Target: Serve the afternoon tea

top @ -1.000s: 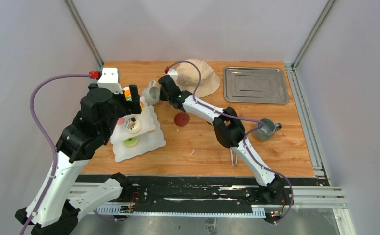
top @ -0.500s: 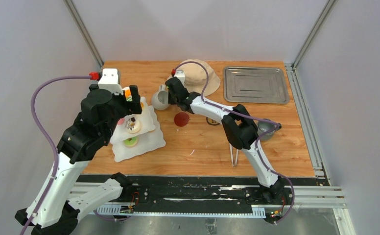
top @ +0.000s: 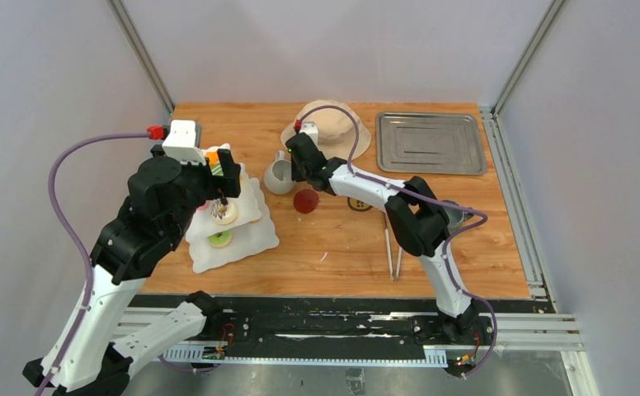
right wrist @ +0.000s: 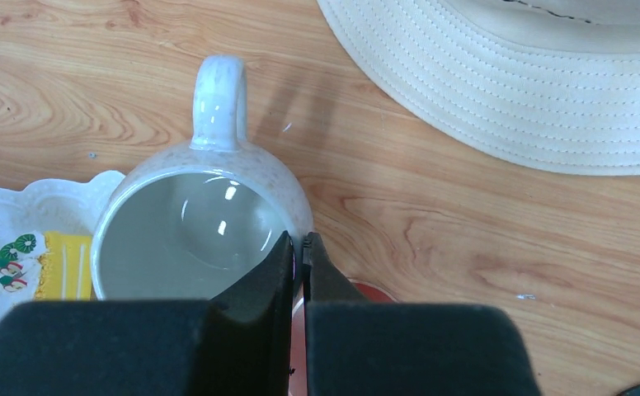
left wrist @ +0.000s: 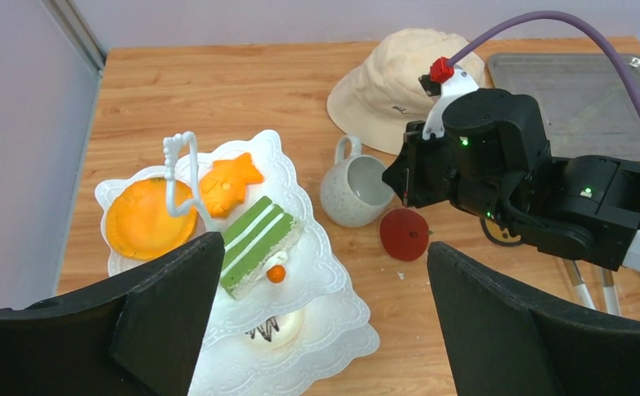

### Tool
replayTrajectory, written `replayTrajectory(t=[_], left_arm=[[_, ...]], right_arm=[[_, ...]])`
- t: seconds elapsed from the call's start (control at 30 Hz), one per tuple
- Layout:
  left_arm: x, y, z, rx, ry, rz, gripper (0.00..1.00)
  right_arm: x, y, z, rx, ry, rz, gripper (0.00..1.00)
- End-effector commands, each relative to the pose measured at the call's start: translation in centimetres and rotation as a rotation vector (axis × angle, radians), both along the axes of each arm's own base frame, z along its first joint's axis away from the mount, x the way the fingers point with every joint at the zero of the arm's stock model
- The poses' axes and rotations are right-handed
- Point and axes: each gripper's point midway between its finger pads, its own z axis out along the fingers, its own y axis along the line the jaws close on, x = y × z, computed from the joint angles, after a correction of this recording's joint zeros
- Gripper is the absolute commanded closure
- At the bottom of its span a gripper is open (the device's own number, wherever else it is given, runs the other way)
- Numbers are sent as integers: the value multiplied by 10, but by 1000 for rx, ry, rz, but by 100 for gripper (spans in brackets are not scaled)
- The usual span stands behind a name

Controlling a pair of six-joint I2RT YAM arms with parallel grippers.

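Within the last second the right gripper [right wrist: 298,239], pinched shut on the rim of the white mug [top: 278,176], has drawn it away from the three-tier stand [top: 255,238], down and to the right in the top view. The mug now stands upright just left of centre, apparently on the tabletop [top: 341,247] beside a red disc [top: 305,200]. The left gripper [left wrist: 321,247] hovers spread wide over the stand, empty. The mug seems to be getting set out for serving; the grey mug [top: 457,216] waits at mid-right, partly hidden by the arm

Robot lab cell: wooden table [top: 498,247], plain white walls [top: 333,41], aluminium frame posts [top: 142,56].
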Motion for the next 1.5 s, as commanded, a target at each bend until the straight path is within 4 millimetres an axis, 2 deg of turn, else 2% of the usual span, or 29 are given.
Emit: replayTrajectory(t=[0.0, 0.1, 0.27, 0.37, 0.53, 0.6, 0.7, 0.73, 0.8, 0.93, 1.0, 1.1, 1.23, 1.27, 1.37, 1.47], left_arm=[[-7, -2, 12, -40, -25, -25, 2], [-10, -7, 12, -56, -19, -55, 2], [-13, -19, 7, -81, 2, -116, 2], [-13, -25, 7, -87, 16, -143, 2], [-4, -42, 5, -88, 85, -182, 2], [4, -49, 7, -97, 101, -184, 2], [17, -62, 13, -97, 114, -195, 2], [21, -68, 14, -84, 119, -195, 2], [32, -79, 17, -45, 120, -182, 2], [62, -99, 14, -1, 132, -102, 2], [82, -111, 5, 17, 154, -61, 2], [118, -131, -20, 51, 178, 0, 2], [166, -162, -67, 69, 249, 40, 2], [179, -167, -73, 47, 269, 63, 2], [216, -172, -128, 35, 406, 126, 2], [240, -164, -157, 33, 446, 210, 0]], right_arm=[[11, 2, 69, 108, -125, -22, 100], [10, 5, 75, 121, -135, -10, 100], [6, 24, 77, 164, -109, 65, 98], [5, 29, 81, 175, -103, 80, 78], [3, 31, 100, 190, -114, 110, 56], [0, 21, 112, 192, -127, 106, 50], [-4, -15, 131, 184, -147, 65, 47], [-7, -34, 152, 199, -174, 43, 46], [-11, -75, 159, 182, -188, -14, 44], [-29, -175, 156, 106, -197, -183, 40], [-46, -223, 153, 77, -190, -272, 39], [-76, -277, 159, 65, -195, -354, 38], [-118, -322, 176, -18, -260, -407, 38], [-127, -330, 180, -32, -275, -415, 38], [-147, -347, 184, -67, -300, -423, 39], [-159, -353, 183, -80, -302, -417, 39]])
